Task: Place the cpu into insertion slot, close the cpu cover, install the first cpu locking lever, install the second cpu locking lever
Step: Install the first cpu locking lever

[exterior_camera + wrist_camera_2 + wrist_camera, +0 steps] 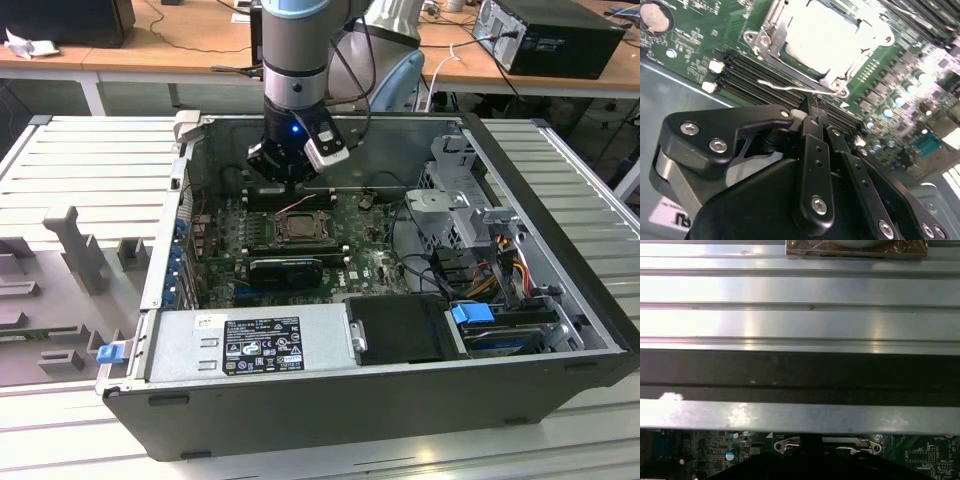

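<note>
Pinching a thin wire lever (790, 89) between pressed-together fingertips, the gripper (812, 111) works beside the slot (771, 35), where the cpu (825, 35) sits under the closed cover (866, 49); locking the lever likely needs a steady hooking push.

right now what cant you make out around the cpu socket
- cpu: face washed out by glare in the second wrist view.
- cpu cover: mostly hidden by the case wall in the first wrist view.
- locking lever: whether latched is unclear, though its end is in view.
- insertion slot: too small in the exterior view.
</note>
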`<state>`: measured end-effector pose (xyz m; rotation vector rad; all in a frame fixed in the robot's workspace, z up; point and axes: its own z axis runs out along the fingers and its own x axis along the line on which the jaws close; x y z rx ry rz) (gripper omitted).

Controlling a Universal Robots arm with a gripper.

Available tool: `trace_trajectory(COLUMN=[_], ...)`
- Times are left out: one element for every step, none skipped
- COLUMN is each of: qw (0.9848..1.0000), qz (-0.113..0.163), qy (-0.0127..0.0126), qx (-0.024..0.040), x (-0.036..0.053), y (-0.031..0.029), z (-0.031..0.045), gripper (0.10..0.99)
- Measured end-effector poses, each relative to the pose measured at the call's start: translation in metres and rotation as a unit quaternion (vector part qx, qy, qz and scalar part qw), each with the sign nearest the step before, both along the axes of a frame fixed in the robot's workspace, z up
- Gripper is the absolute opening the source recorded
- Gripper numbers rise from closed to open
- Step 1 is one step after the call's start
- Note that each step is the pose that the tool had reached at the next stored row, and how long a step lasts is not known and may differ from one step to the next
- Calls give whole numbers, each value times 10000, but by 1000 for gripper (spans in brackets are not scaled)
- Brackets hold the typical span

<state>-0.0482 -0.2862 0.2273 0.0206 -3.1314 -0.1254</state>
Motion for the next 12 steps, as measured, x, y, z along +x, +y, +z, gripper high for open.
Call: trace_trajectory(qw=[10000, 10000, 10000, 10000, 10000, 10000, 10000, 10000, 10000, 10000, 10000, 10000], qz=[8, 14, 19, 23, 27, 31, 36, 40, 44, 51, 65, 84], qy=[0, 0, 0, 0, 0, 0, 0, -1, 0, 0, 0, 0], qx=[-1, 1, 0, 0, 0, 0, 0, 1, 1, 1, 0, 0], x=[22, 41, 58, 69, 83, 95, 108, 118, 128, 139, 160, 177], y=[2, 4, 7, 8, 11, 14, 17, 19, 21, 23, 25, 27], z=[-8, -13, -16, -19, -23, -27, -31, -35, -39, -43, -50, -57], gripper=[106, 106, 106, 106, 106, 106, 106, 106, 106, 106, 106, 106])
